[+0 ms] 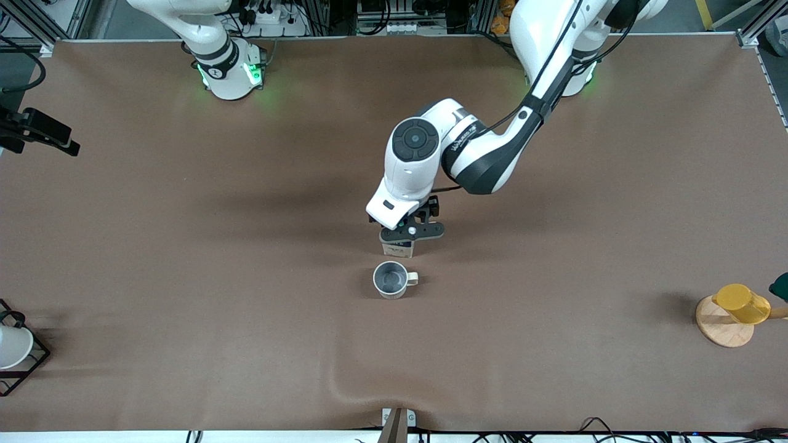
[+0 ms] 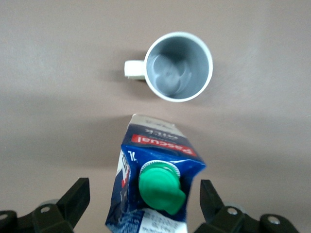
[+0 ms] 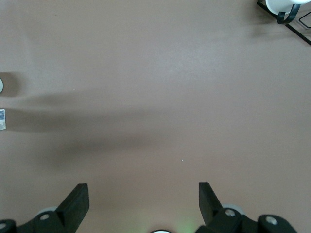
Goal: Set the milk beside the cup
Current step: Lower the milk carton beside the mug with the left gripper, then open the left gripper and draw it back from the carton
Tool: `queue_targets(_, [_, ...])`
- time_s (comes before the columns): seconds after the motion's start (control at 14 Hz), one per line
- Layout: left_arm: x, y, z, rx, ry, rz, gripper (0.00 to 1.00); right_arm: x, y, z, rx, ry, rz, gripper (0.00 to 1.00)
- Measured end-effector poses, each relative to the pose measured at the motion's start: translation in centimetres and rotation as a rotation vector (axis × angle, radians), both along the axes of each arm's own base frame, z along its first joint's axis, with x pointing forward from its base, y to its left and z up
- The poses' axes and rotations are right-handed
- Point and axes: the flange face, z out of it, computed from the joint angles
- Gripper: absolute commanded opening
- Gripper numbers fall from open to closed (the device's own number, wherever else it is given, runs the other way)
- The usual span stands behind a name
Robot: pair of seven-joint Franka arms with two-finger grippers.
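Note:
The milk [image 1: 397,248], a dark blue carton with a green cap and a red label band, stands upright on the brown table. It is just beside the cup [image 1: 390,280], a grey-white mug with its handle toward the left arm's end, and is farther from the front camera than the cup. My left gripper [image 1: 411,232] is over the milk and open. In the left wrist view, the left gripper [image 2: 144,204] has a finger on each side of the milk [image 2: 160,150], with a gap on both sides, and the cup [image 2: 179,66] shows close by. My right gripper [image 3: 143,204] is open and empty over bare table.
A yellow cup on a wooden disc [image 1: 742,303] stands at the left arm's end of the table. A white cup in a black wire frame [image 1: 12,347] stands at the right arm's end and also shows in the right wrist view [image 3: 286,7].

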Motion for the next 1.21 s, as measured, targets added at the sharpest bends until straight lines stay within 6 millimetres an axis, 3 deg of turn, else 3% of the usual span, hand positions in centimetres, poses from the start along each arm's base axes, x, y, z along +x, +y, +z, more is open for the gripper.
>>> queue_targets(0.21, [0.9, 1.5, 5.4, -0.038, -0.061, 0.025, 1.00, -0.1, -0.4, 0.2, -0.001, -0.006, -0.007, 1.00])
queue_targets(0.36, [2.2, 4.0, 9.3, -0.058, -0.106, 0.063, 1.00, -0.1, -0.4, 0.3, -0.001, -0.008, -0.008, 1.00])
queue_targets(0.57, [5.1, 12.1, 15.2, -0.035, -0.123, 0.177, 1.00, -0.1, -0.5, 0.3, -0.001, -0.008, -0.008, 1.00])
queue_targets(0.71, [5.9, 17.3, 18.3, -0.003, -0.110, 0.246, 1.00, -0.1, -0.4, 0.3, -0.001, -0.007, -0.008, 1.00])
queue_targets(0.86, [5.9, 21.1, 20.2, 0.036, -0.081, 0.277, 1.00, -0.1, -0.4, 0.3, -0.001, -0.007, -0.008, 1.00])
queue_targets(1.21, [6.2, 28.3, 22.6, 0.101, -0.041, 0.186, 1.00, -0.1, -0.4, 0.3, -0.001, -0.007, -0.007, 1.00])
